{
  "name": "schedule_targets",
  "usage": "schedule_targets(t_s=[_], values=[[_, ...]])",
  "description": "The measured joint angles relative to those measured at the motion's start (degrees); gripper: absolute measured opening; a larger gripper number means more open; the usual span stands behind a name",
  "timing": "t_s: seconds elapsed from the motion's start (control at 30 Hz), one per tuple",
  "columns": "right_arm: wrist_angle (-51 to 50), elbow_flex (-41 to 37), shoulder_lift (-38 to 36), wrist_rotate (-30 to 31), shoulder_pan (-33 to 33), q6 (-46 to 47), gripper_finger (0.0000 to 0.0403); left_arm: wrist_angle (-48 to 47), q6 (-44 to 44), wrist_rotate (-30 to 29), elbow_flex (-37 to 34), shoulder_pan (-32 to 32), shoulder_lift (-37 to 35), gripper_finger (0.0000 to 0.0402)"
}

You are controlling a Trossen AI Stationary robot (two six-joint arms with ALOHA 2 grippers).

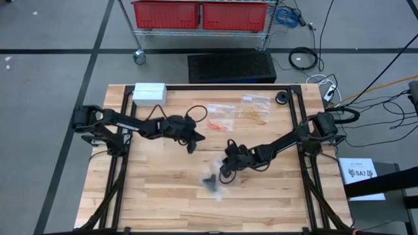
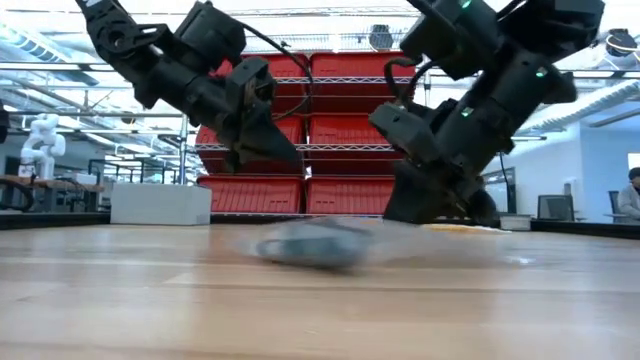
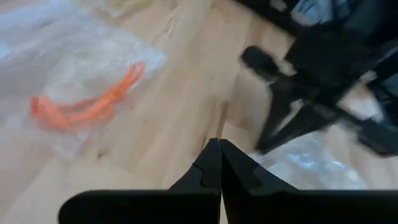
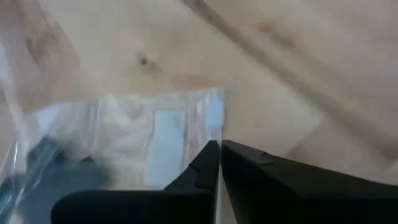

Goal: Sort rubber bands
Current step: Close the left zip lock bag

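Note:
Three clear bags are on the wooden table. One holds orange-red rubber bands (image 1: pixel 221 119), also seen in the left wrist view (image 3: pixel 87 107). A second holds tan-yellow rubber bands (image 1: pixel 255 108). The third, nearer the front, holds black rubber bands (image 1: pixel 212 183) and shows in the right wrist view (image 4: pixel 134 140). My left gripper (image 1: pixel 194 142) hangs shut above bare wood beside the orange bag, with nothing in it. My right gripper (image 4: pixel 219 145) is shut, low over the table, at the edge of the black-band bag. My right gripper comes slanting down from the table's right side. Its shut fingertips stand at the bag's edge near the white strip (image 4: pixel 213 115). I cannot tell whether they touch the plastic or have it between them. The bag is sliding on the table.
A white box (image 1: pixel 149 93) stands at the far left of the table, and a small black round part (image 1: pixel 282 98) at the far right. Black frame rails (image 1: pixel 297 111) run along the table's sides. Bare wood lies toward the near edge.

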Motion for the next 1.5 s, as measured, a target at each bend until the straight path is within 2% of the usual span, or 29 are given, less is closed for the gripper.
schedule_targets(t_s=[0.3,0.57,0.77,0.9,1.0,1.5], values=[[-8.62,4.52,-10.36,3.25,-4.64,-25.07,0.0002,10.37,0.17,13.94,-1.50,3.68,-0.27,0.0009],[-19.32,12.35,-17.28,6.61,-5.01,-37.89,0.0000,12.72,1.93,16.94,-1.50,4.14,-0.27,0.0074],[-22.18,15.41,-17.49,7.62,-5.03,-41.19,0.0000,15.96,2.10,17.09,-1.39,3.66,-0.27,0.0139],[-21.94,15.69,-17.49,7.55,-5.03,-42.09,0.0000,15.96,3.45,15.65,-0.55,3.37,-0.27,0.0164],[-21.83,15.69,-17.49,7.56,-5.03,-42.27,0.0000,15.56,6.19,11.96,-0.35,3.01,-0.27,0.0168],[-20.06,15.69,-17.49,7.18,-5.03,-43.79,0.0000,15.60,7.94,10.21,0.83,1.73,-0.27,0.0169]])
